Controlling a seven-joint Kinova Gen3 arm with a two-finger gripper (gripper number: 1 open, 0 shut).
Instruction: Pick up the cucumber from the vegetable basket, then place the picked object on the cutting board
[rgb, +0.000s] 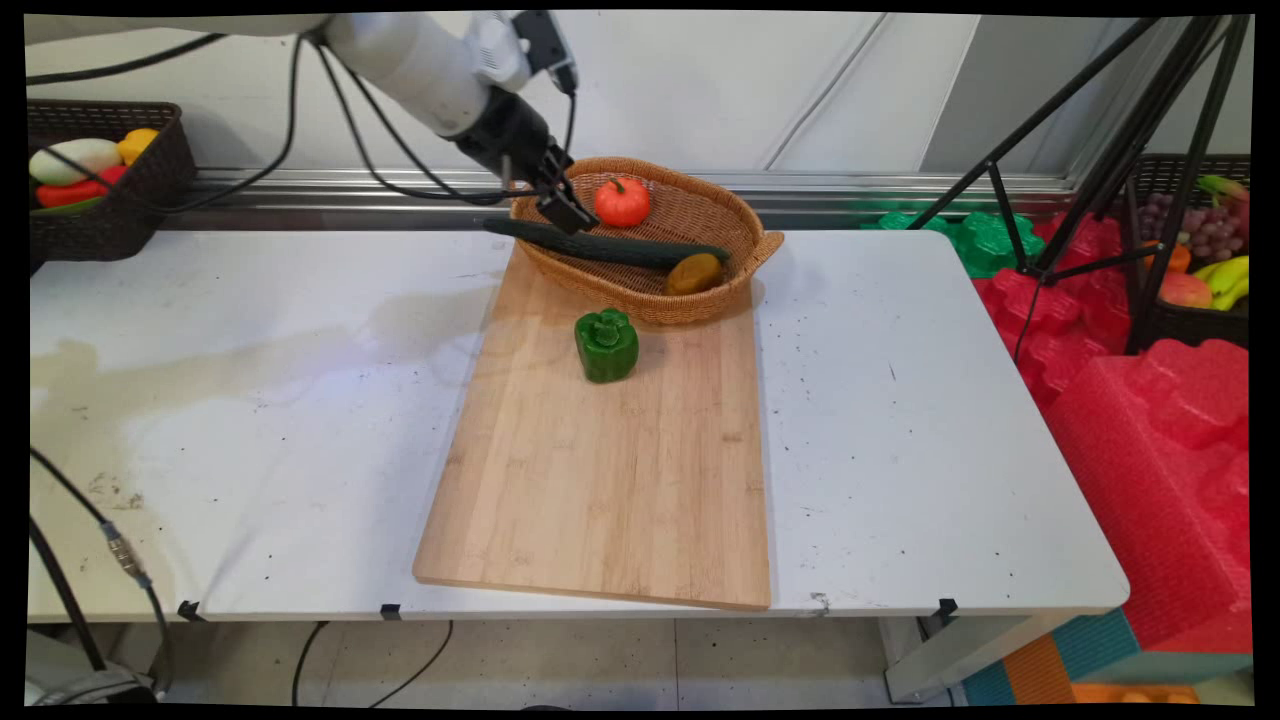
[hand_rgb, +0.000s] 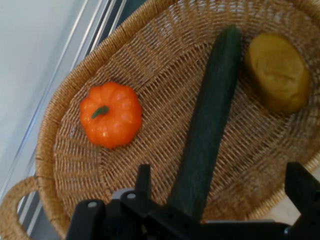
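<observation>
Cucumber (rgb: 610, 245) lying across basket (rgb: 745, 225), left end jutting past the rim. Long, stiff, smooth, probably light and a bit slippery; best gripped mid-length. Gripper (hand_rgb: 220, 185) spread wide astride that left end, grasping nothing. Pumpkin (rgb: 622, 202) far, potato (rgb: 694, 273) right, pepper (rgb: 606, 344) near on board (rgb: 600, 480).

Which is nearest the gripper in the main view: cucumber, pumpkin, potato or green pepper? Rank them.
From the gripper:
1. Cucumber, right at the fingers, its left end over the basket's rim.
2. Pumpkin, just right, inside the basket.
3. Potato, at the basket's right end.
4. Green pepper, on the cutting board, below the basket.
</observation>
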